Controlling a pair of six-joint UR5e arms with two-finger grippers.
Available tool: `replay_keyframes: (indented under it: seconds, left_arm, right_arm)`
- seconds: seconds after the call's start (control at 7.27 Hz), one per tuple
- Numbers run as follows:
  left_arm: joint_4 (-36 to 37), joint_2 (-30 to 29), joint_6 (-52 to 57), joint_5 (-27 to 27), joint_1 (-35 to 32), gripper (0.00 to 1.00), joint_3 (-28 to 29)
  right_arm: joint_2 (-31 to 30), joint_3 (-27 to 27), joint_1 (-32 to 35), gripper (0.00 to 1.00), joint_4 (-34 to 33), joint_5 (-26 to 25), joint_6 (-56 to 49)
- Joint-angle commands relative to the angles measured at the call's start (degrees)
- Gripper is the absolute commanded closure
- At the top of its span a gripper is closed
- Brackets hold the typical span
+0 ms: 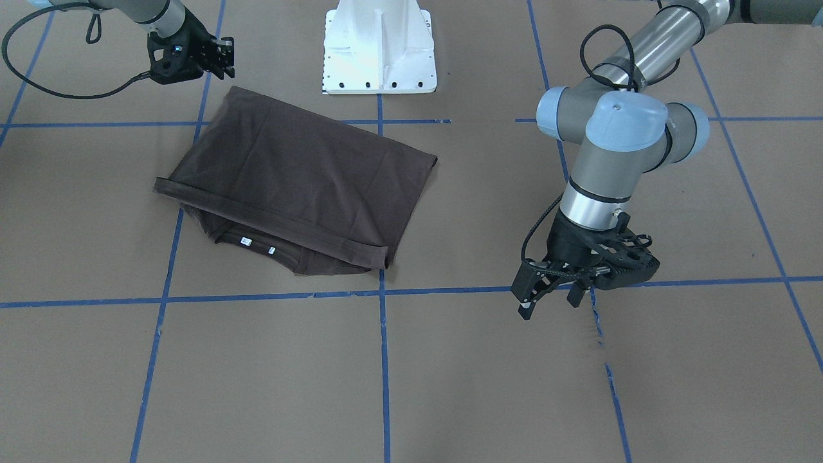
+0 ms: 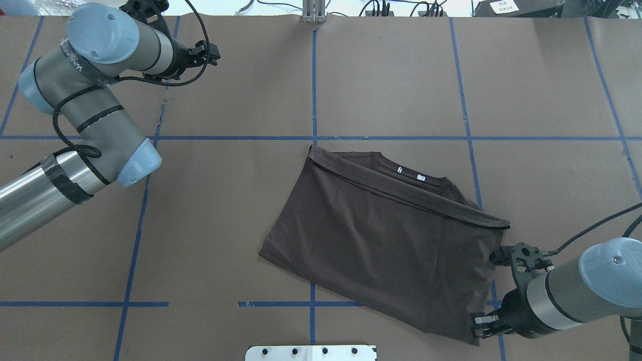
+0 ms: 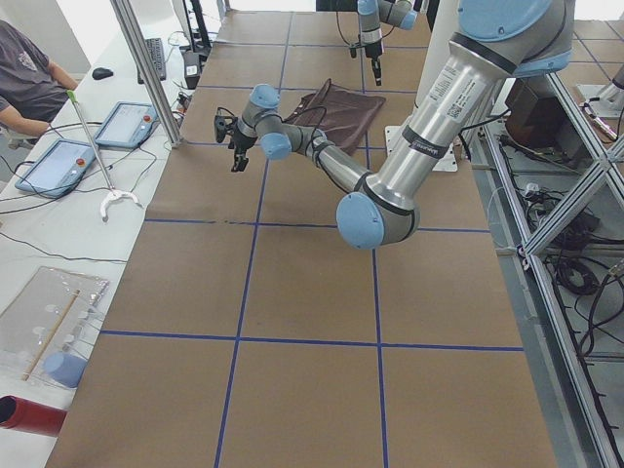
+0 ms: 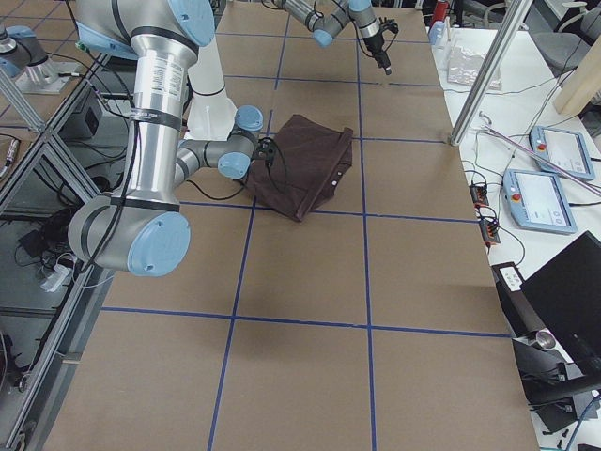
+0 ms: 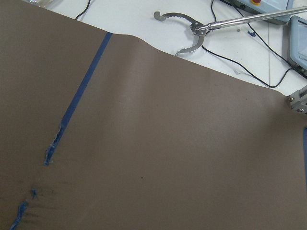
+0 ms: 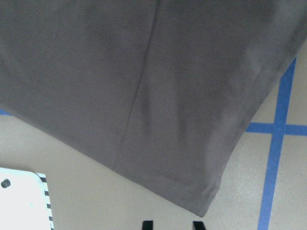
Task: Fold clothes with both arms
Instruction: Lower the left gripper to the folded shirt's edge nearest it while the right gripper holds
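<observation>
While the dark brown-grey short-sleeved T-shirt (image 2: 381,240) lies folded flat on the brown paper-covered bench (image 2: 225,210) with its grid of blue tape lines, both arms stand clear of it. The shirt sits in the right half of the bench, close to the robot's edge and just beside the white metal pedestal base (image 1: 379,45). Its hem is folded up across the body, and the ribbed neckline with two small white tags (image 2: 411,173) peeks out on the side towards the far edge. The grey-silver right arm (image 2: 577,296) reaches low along the robot's edge; its jaws are parted, grip nothing, and sit just beside the shirt's nearest right corner. The grey-silver left arm (image 2: 90,115) stretches towards the far edge in the left half, well apart from the shirt. Its jaws are spread open and empty above bare paper.
</observation>
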Motion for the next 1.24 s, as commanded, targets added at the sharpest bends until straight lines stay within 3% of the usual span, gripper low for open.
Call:
replay_keyframes:
  seconds: [0.0,0.27,0.55,1.1]
  left_arm:
    - [0.44,5.09,-11.42,-3.30,8.18,0.00,-7.86]
    - [0.70,10.72,-27.58,-0.68,20.12,0.06,-15.60]
    - [8.30,8.48,-37.01,5.30,30.08,0.06,-16.78]
    - [10.72,7.06,-37.85,6.11,31.61,0.14,-15.55]
  right_arm:
    - [2.57,0.52,8.54,0.00,0.16,-0.20,0.01]
    - [6.17,0.08,15.15,0.00,-0.01,0.59,0.01]
    - [6.98,-0.36,15.96,0.00,-0.37,0.07,0.01]
    - [7.08,-0.71,16.67,0.00,-0.37,0.07,0.01]
